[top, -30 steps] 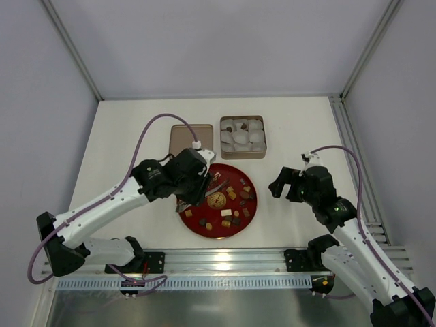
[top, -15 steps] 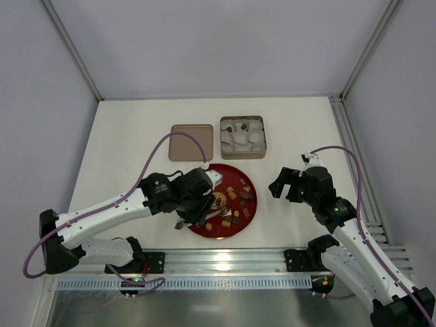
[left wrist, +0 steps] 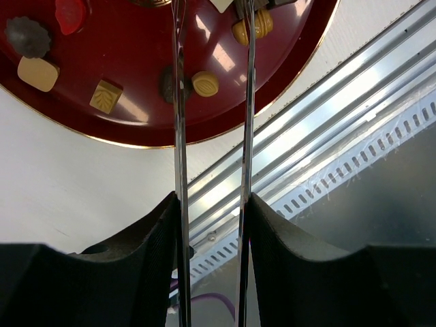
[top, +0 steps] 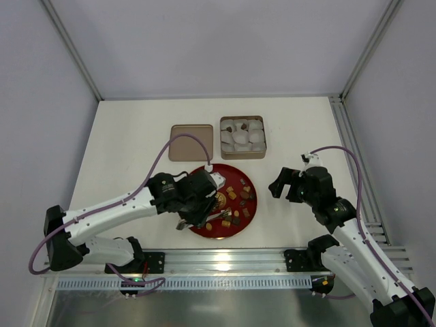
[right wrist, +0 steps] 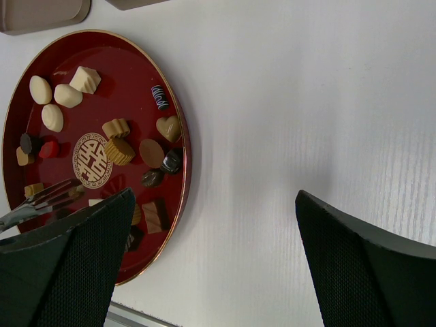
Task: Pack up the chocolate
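White tabletop (top: 129, 136) inside pale walls (top: 204, 41), with a metal rail (top: 225, 259) along its near edge. Chocolate (right wrist: 119, 150) lies on the red plate (right wrist: 185, 157), near centre. Left end effector (left wrist: 212, 203) pinches tongs (left wrist: 178, 102) over it; right end effector (right wrist: 214, 197) is spread wide.

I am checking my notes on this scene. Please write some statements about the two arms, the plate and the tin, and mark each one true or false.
1. The left gripper holds metal tongs whose tips reach over the red plate. True.
2. The right gripper is closed on a chocolate. False: it is open, holds nothing, and is beside the plate.
3. The tin contains white paper cups. True.
4. The lid sits on top of the tin. False: it lies flat on the table beside the tin.
5. The red plate is empty. False: many chocolates lie on it.
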